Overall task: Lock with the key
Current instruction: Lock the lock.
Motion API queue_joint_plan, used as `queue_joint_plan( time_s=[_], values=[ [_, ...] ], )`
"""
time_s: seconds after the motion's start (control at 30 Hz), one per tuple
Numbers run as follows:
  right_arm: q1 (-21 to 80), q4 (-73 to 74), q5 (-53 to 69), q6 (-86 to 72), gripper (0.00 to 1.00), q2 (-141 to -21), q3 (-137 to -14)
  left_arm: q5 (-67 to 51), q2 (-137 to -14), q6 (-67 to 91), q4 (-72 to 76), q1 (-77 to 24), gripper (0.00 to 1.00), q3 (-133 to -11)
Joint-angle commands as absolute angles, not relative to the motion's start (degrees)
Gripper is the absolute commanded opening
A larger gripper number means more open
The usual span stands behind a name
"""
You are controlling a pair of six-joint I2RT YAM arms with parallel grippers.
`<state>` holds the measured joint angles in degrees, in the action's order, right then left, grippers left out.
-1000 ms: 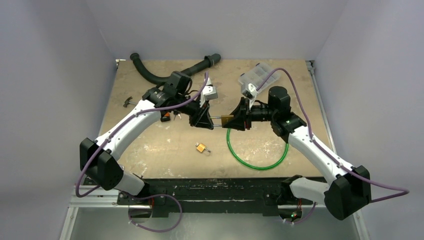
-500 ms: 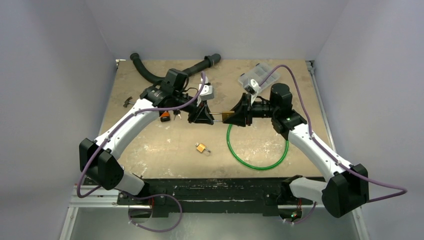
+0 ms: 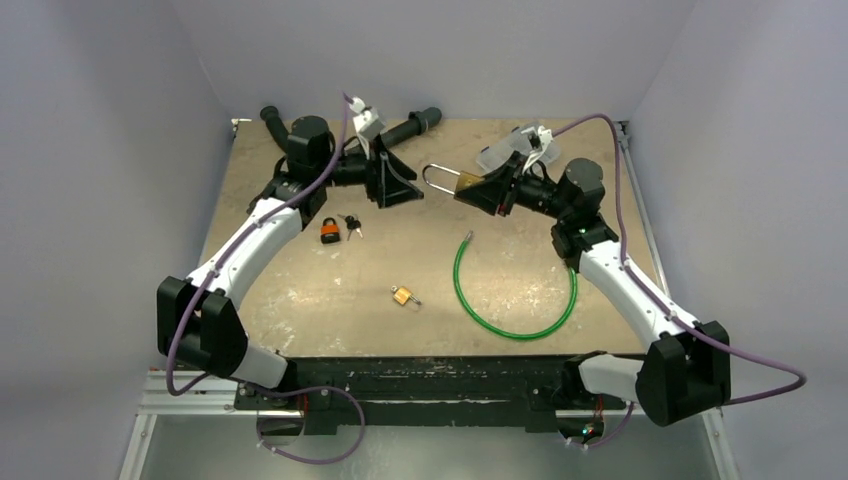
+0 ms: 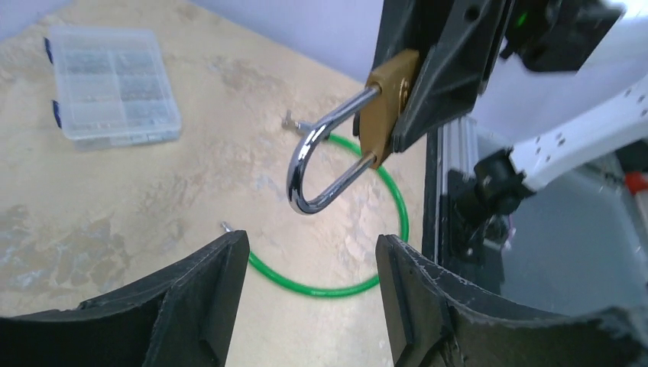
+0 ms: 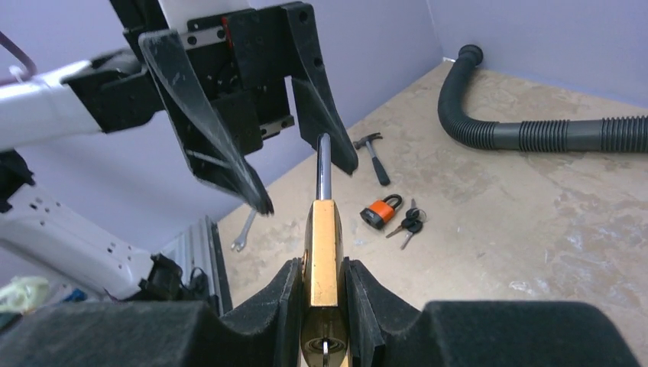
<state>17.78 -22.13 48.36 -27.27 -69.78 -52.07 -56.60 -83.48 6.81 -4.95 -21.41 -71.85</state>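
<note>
Brass mini padlock (image 3: 403, 295) loose on table (image 3: 300, 310) nearest the bases, green cable loop (image 4: 321, 290) to its right. Further back: orange padlock (image 3: 329, 231), keys (image 3: 350, 224) beside it. Farthest: right gripper (image 5: 324, 279) clamped on large brass padlock (image 5: 324, 237) body, shackle (image 4: 293, 180) apparently seated, aimed at left gripper (image 4: 311, 241), spread wide, empty, apart from it. Likely shackle-closing done; next: fetch key, insert, turn. Key in keyway? Cannot tell.

No legible txt, labels, brands or nos. anywhere; brass padlock (image 5: 324, 245) body shows none.

In the right wrist view, the bottom edge cuts off the brass padlock (image 5: 323, 237) at its keyhole.
</note>
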Motion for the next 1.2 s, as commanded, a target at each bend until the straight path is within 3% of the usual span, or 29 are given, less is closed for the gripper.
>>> queue_joint_plan(
  time_s=[0.0,0.1,0.17,0.2,0.33,0.7,0.87,1.03,1.17],
  values=[
    [17.59,-36.76,44.10,-38.74,0.00,-69.66,-54.34,-62.58,-84.97,33.52,24.46,-18.99,0.66,-70.75],
    [17.58,-38.99,38.62,-42.94,0.00,-70.19,-54.44,-60.69,-86.95,49.92,41.86,-19.03,0.67,-67.58],
    [17.58,-38.28,35.27,-44.12,0.00,-70.60,-55.30,-57.26,-88.49,62.68,51.95,-18.99,0.78,-65.47],
    [17.58,-37.52,33.78,-44.24,0.00,-70.73,-55.82,-55.19,-89.00,65.72,53.99,-18.98,0.84,-64.75],
    [17.58,-36.58,31.25,-44.63,0.00,-71.31,-57.14,-47.73,-89.19,67.57,48.30,-19.30,0.85,-64.69],
    [18.48,-31.30,25.38,-40.12,0.00,-71.41,-58.17,-35.47,-91.33,69.66,34.27,-22.83,0.71,-69.74],
    [20.05,-30.91,22.86,-37.34,0.00,-71.02,-58.18,-26.28,-92.67,67.19,16.74,-26.66,0.65,-75.07],
    [22.62,-30.87,18.66,-32.00,0.00,-69.61,-57.39,-24.17,-94.92,69.31,15.51,-27.93,0.62,-76.37],
    [25.01,-32.25,15.68,-30.22,0.00,-68.82,-55.66,-24.00,-96.88,72.43,16.40,-27.99,0.50,-76.80]
  ],
)
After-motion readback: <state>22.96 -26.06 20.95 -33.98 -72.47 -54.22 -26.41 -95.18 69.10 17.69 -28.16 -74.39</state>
